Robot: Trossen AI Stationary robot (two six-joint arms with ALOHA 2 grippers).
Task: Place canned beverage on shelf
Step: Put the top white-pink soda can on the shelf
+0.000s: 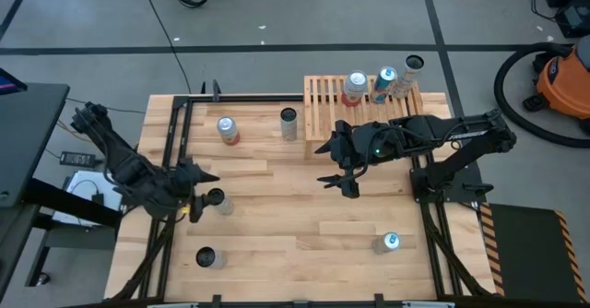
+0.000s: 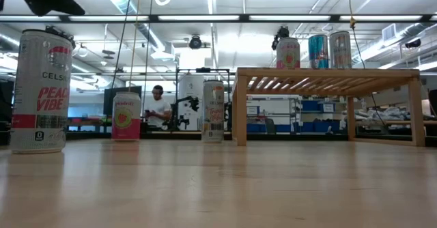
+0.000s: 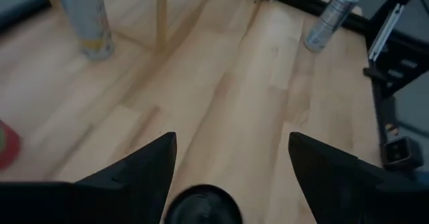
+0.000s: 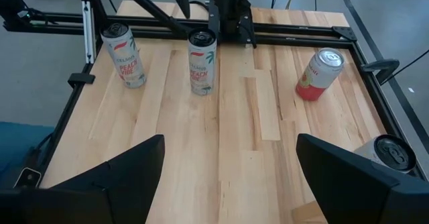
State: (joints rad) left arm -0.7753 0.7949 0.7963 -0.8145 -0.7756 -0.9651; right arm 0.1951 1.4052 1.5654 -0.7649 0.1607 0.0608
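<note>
The tall white can with a dark top [image 1: 216,200] stands upright on the light-wood plank table [image 1: 304,243], near its left side, and the left pincer [image 1: 195,206] is open above it. In the left wrist view that can's dark lid [image 3: 202,206] shows between the two dark fingers [image 3: 141,170], which are higher than the lid. They do not press its wall, though the half-wide gap suits a can between them, and the can stands free on the table.

The low light-wood slatted shelf [image 1: 359,105] stands at the table's far edge toward the right, well apart from that can. Three cans already stand along its far right part: a white one with a red band [image 1: 354,88], a teal one [image 1: 383,84] and a silver one [image 1: 407,74]. Its near left slats are bare, which leaves room for more.

Other cans wait upright on the table: a pink-and-white one [image 1: 227,130] and a pale one [image 1: 289,124] just left of the shelf, a dark-topped one [image 1: 206,257] near the front left, and a blue-topped one [image 1: 387,243] at front right.

The right pincer [image 1: 337,181] hangs above the table's middle, just in front of the shelf, fingers spread wide and holding nothing, seemingly waiting clear of the left arm's route.
</note>
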